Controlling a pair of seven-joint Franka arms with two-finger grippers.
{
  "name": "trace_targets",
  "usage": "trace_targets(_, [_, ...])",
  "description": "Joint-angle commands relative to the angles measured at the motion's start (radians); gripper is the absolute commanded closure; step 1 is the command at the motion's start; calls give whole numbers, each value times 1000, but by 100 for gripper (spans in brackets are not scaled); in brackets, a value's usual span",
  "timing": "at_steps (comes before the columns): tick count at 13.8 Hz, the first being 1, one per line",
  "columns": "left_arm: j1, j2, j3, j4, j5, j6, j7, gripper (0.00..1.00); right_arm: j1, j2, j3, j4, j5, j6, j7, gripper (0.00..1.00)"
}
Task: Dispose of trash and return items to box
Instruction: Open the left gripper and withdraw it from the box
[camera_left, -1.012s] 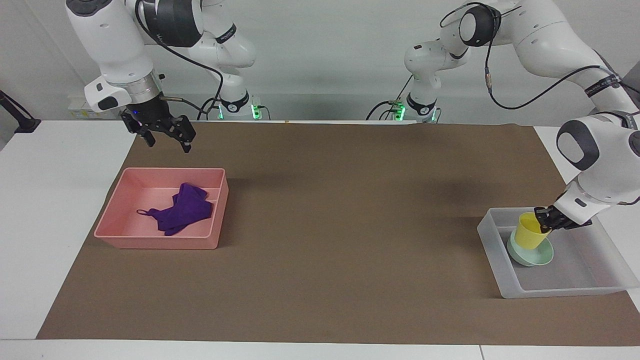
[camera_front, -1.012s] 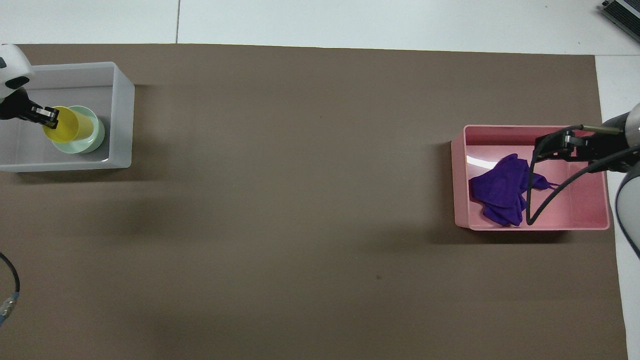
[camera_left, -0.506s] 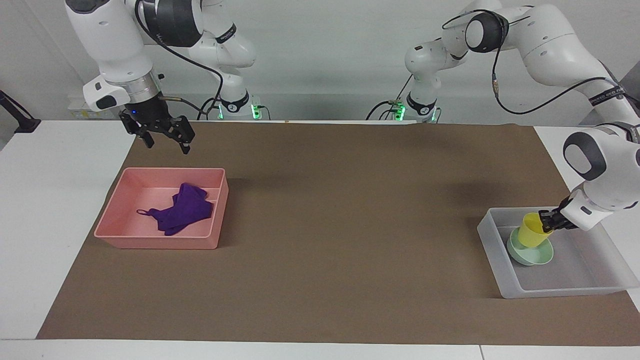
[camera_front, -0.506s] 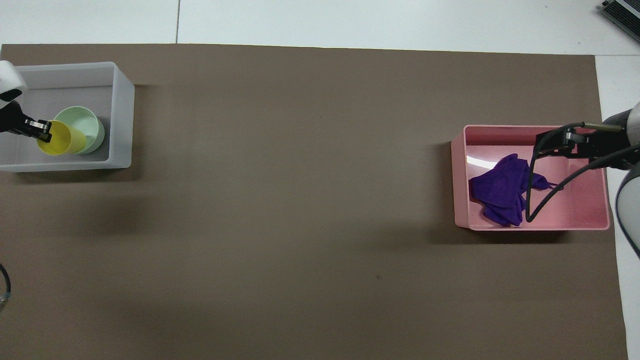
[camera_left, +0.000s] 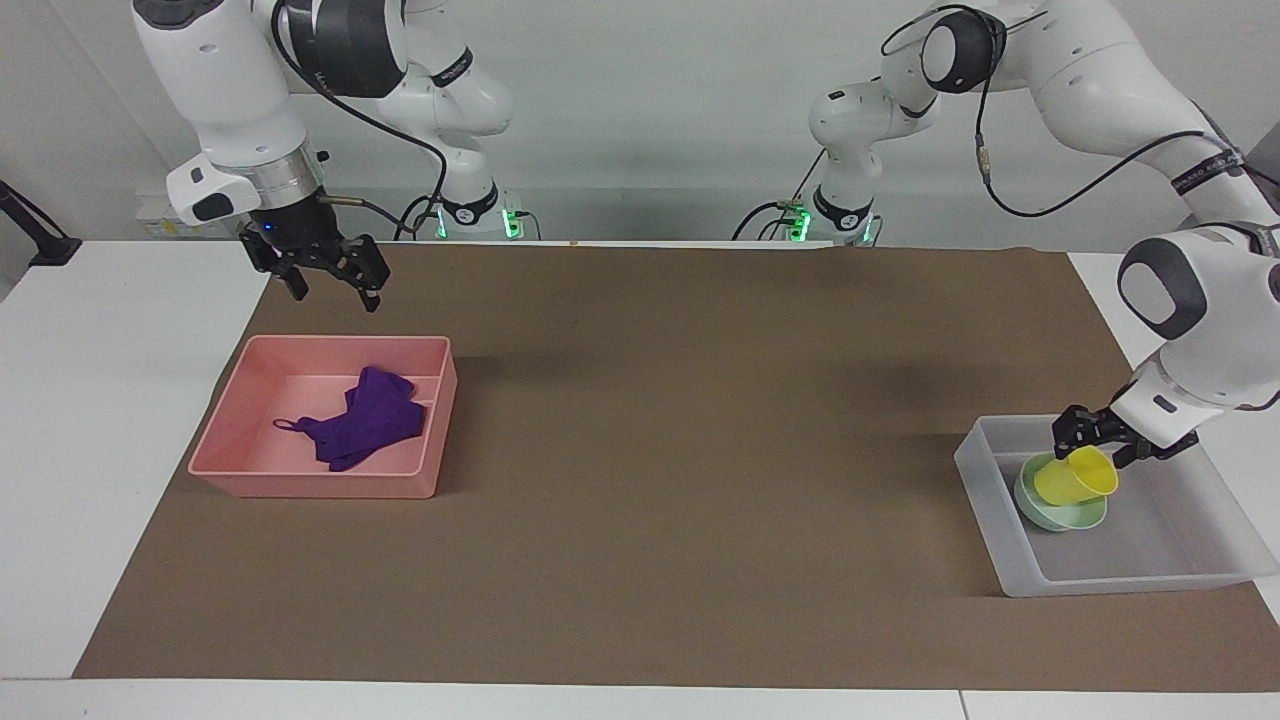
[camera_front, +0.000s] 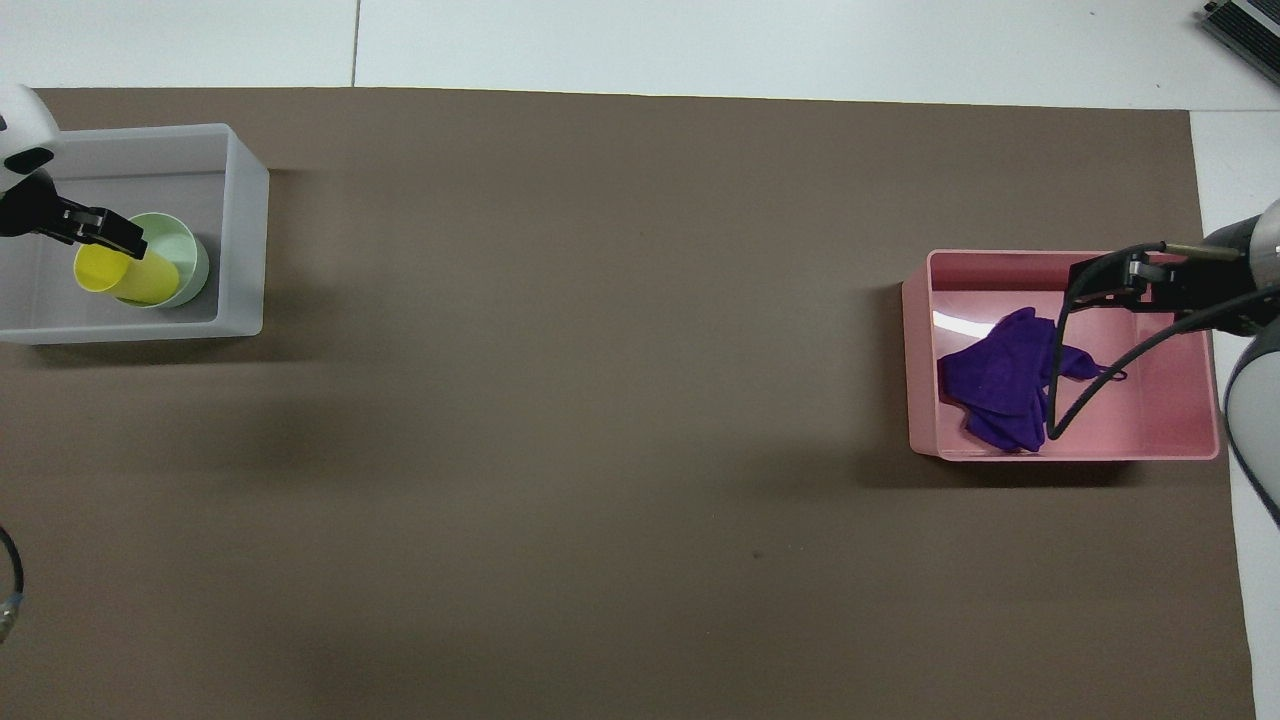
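Note:
The yellow cup (camera_left: 1076, 480) (camera_front: 118, 279) lies tipped on its side across the mint-green bowl (camera_left: 1058, 515) (camera_front: 190, 262) inside the translucent box (camera_left: 1120, 575) (camera_front: 245, 230) at the left arm's end of the table. My left gripper (camera_left: 1097, 445) (camera_front: 105, 238) hangs open just above the cup's rim, holding nothing. The purple rag (camera_left: 365, 420) (camera_front: 1000, 385), the trash, lies crumpled in the pink tray (camera_left: 300, 480) (camera_front: 1180, 440). My right gripper (camera_left: 335, 285) (camera_front: 1092, 290) waits open in the air over the tray's inside.
A brown mat (camera_left: 680, 450) covers the table between the two containers. White tabletop (camera_left: 110, 400) borders the mat at both ends. A black cable (camera_front: 1090, 390) from the right arm loops over the pink tray.
My left gripper has opened and let go of the yellow cup, which has tipped from leaning upright onto its side on the bowl. The right arm has barely moved.

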Motion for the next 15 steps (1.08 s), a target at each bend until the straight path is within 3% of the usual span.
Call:
trace_targets(1, [-80,-107,-18,-10,-28,-113,-54,0,-13,0,3,-27,12,52,-17,0])
trace_targets(5, [-140,-268,-23,-65,-35,-231,-304,0,-17,3,3,-39,12,72,-17,0])
trace_targets(7, [-141,-393,-23,-164,-49,-187,-311,0,-19,3,3,-37,12,54,-16,0])
trace_targets(9, [-131,-470,-23,-253,-63,-135,-311,0,-19,-5,0,-28,0,15,-16,0])
trace_targets(15, [-114,-472,-22,-292,-65,-184,-312,0,-10,16,-5,97,0,-95,-25,0])
